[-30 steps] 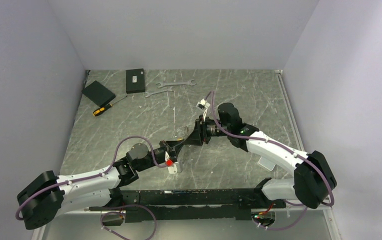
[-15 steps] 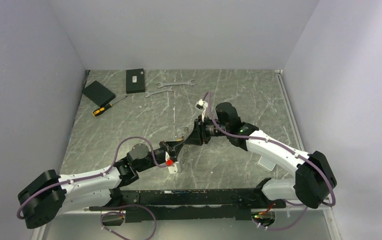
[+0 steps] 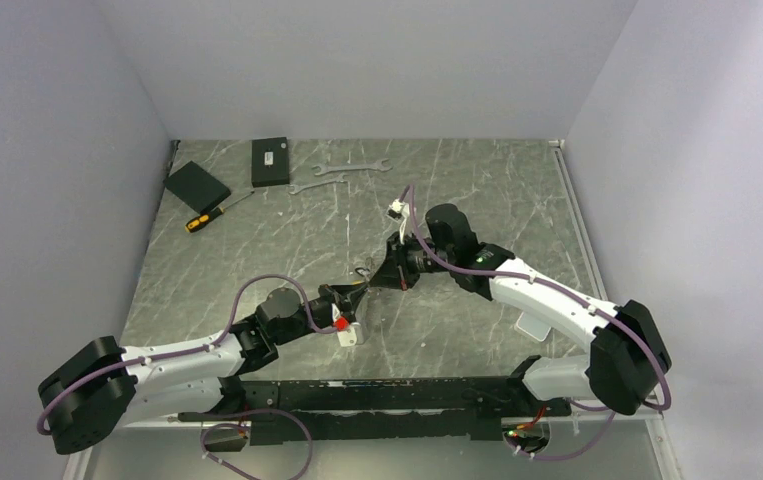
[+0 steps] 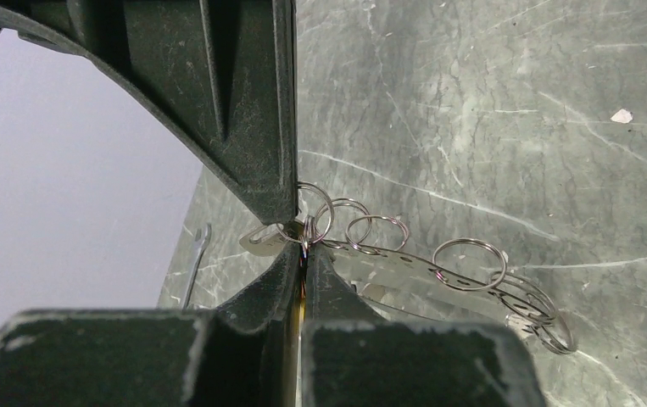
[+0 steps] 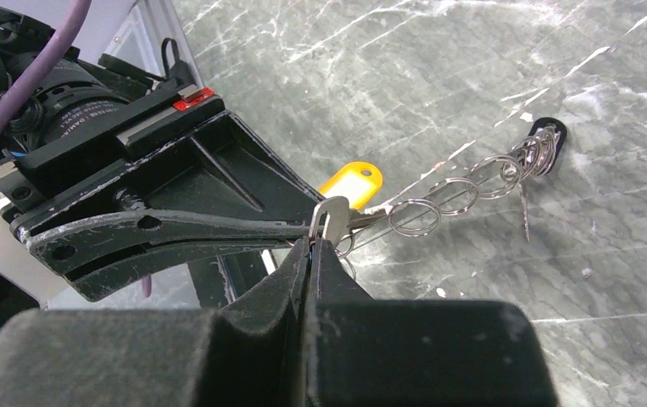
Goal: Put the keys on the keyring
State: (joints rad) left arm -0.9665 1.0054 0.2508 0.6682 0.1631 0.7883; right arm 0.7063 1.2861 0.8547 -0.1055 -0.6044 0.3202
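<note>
My two grippers meet tip to tip above the middle of the table. My left gripper [image 3: 354, 290] [image 4: 303, 252] is shut on a yellow key [image 5: 351, 184], which shows as a yellow edge between its jaws. My right gripper [image 3: 376, 279] [image 5: 311, 246] is shut on a small silver key [image 5: 329, 215]. The keyring [image 4: 438, 273], a thin silvery loop with a perforated rim, hangs from the pinch point with several small split rings [image 4: 469, 263] on it. Its far end hangs in the air with a dark fob [image 5: 549, 136].
Two silver wrenches [image 3: 353, 168] [image 3: 307, 187], a black box [image 3: 270, 160], a black pad [image 3: 197, 184] and a yellow-handled screwdriver [image 3: 207, 215] lie at the back left. One wrench also shows in the left wrist view [image 4: 194, 263].
My right arm has shifted a little to the left and back. My left gripper and the meeting point stayed about where they were. My left gripper stayed shut, and my right gripper has just closed.
</note>
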